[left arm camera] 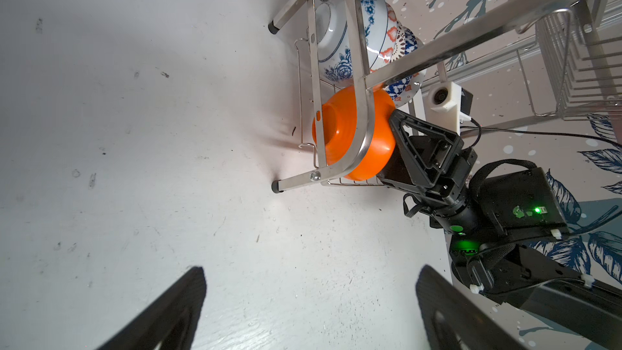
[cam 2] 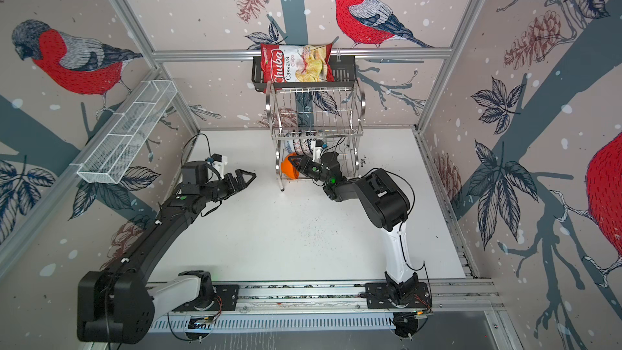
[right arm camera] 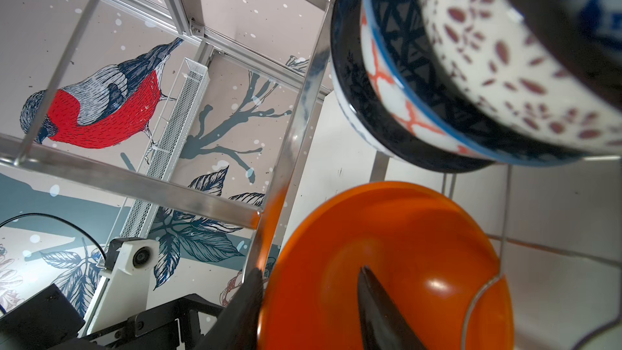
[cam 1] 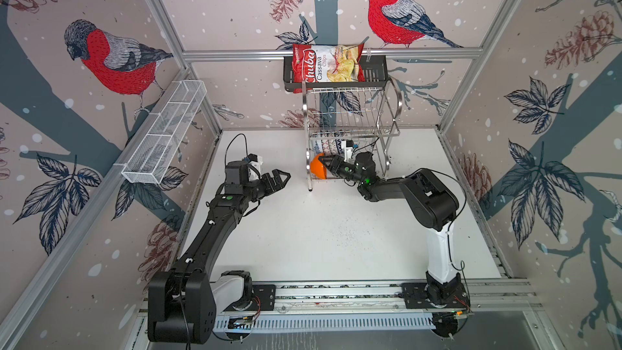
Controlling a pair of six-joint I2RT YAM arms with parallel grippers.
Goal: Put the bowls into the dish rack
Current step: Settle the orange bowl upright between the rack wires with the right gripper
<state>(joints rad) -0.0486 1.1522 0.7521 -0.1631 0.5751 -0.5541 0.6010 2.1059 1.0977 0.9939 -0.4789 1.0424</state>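
Right wrist view: right pincer (right arm camera: 309,269) is standing partly open astride the rim of the orange bowl (right arm camera: 420,230), at the dish rack (right arm camera: 292,149) near-left end.

Landmark: dish rack (cam 1: 353,134), rear-centre on table (cam 1: 319,230).
In rack's lower tier: row of bowls (right arm camera: 488,72) on edge, end bowl (cam 1: 315,167) at the front-left corner.
Behind and above rack: shelf (cam 1: 373,69) holding chips bag (cam 1: 326,63).
Well left of rack: mesh basket (cam 1: 165,132).
Left of rack, apart: left gripper (cam 1: 284,181).
At end bowl: right gripper (cam 1: 324,163).
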